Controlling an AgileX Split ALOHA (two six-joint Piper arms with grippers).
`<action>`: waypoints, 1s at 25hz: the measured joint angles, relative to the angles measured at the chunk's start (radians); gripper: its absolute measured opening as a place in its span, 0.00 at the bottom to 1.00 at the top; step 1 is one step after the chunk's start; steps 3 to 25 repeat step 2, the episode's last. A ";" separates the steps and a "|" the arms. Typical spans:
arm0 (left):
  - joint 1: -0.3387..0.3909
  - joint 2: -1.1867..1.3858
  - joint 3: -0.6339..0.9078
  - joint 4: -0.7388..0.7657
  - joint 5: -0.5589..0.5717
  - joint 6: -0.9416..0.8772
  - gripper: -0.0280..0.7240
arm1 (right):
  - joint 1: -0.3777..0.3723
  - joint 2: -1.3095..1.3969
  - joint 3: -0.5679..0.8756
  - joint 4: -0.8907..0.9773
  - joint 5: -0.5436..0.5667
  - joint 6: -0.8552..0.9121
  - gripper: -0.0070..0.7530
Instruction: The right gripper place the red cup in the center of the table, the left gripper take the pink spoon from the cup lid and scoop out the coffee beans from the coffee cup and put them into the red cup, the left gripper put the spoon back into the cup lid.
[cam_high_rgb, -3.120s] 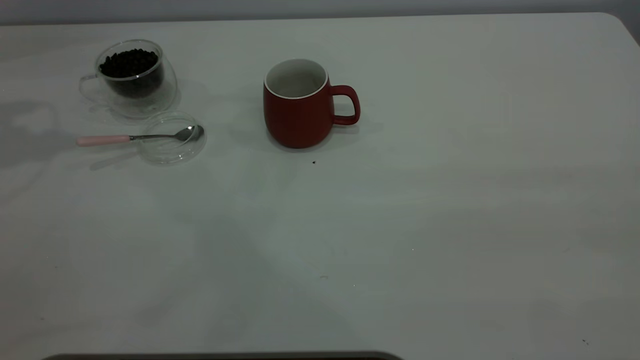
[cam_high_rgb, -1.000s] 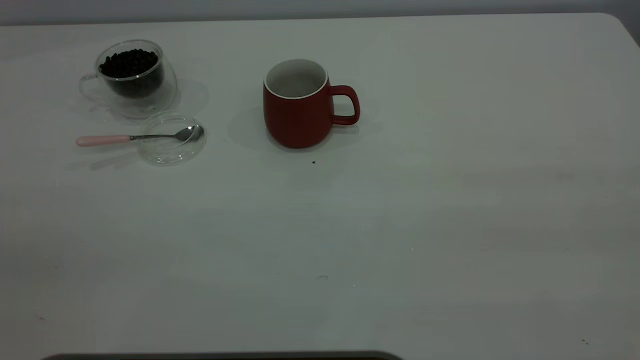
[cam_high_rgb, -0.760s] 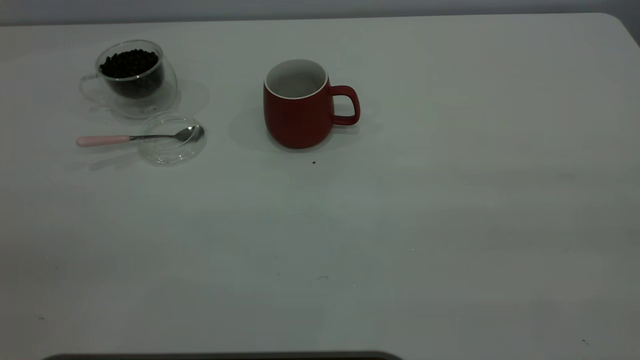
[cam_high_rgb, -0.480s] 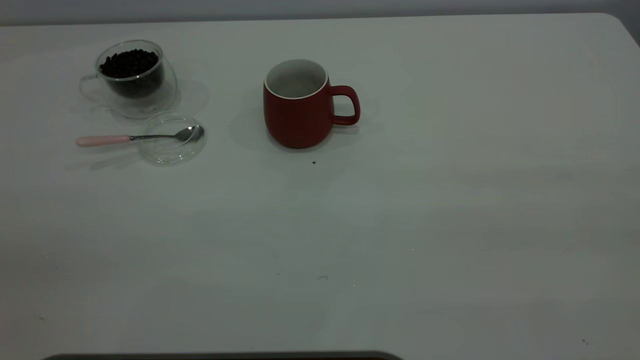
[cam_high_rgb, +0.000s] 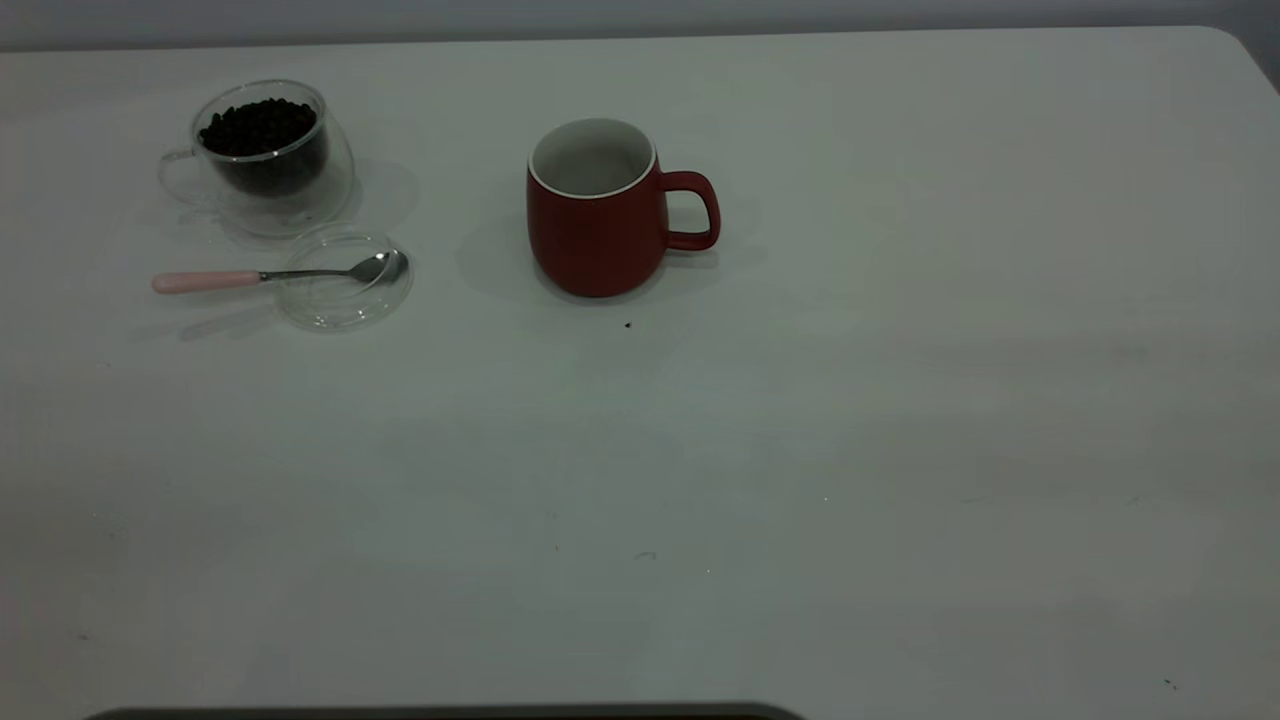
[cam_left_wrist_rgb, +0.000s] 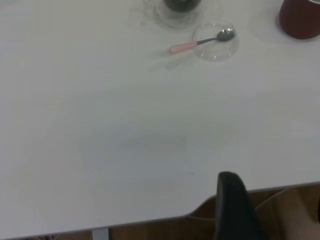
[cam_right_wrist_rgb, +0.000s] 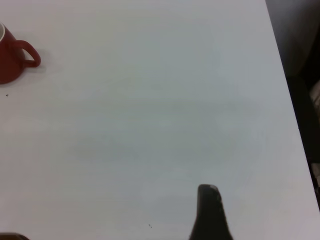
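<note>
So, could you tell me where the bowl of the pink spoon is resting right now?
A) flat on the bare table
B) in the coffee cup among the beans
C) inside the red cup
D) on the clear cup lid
D: the pink spoon lies with its metal bowl on the clear cup lid, its pink handle sticking out over the table, beside the coffee cup and well apart from the red cup.

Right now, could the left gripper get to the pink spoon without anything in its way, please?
Probably yes: the spoon lies with its handle off the lid, bare table between it and the left gripper.
</note>
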 joint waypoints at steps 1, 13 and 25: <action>0.000 0.000 0.000 0.000 0.000 0.000 0.64 | 0.000 0.000 0.000 0.000 0.000 0.000 0.79; 0.000 0.000 0.000 0.000 0.000 0.000 0.64 | 0.000 0.000 0.000 0.000 0.000 0.000 0.79; 0.000 0.000 0.000 0.000 0.000 0.000 0.64 | 0.000 0.000 0.000 0.000 0.000 0.000 0.79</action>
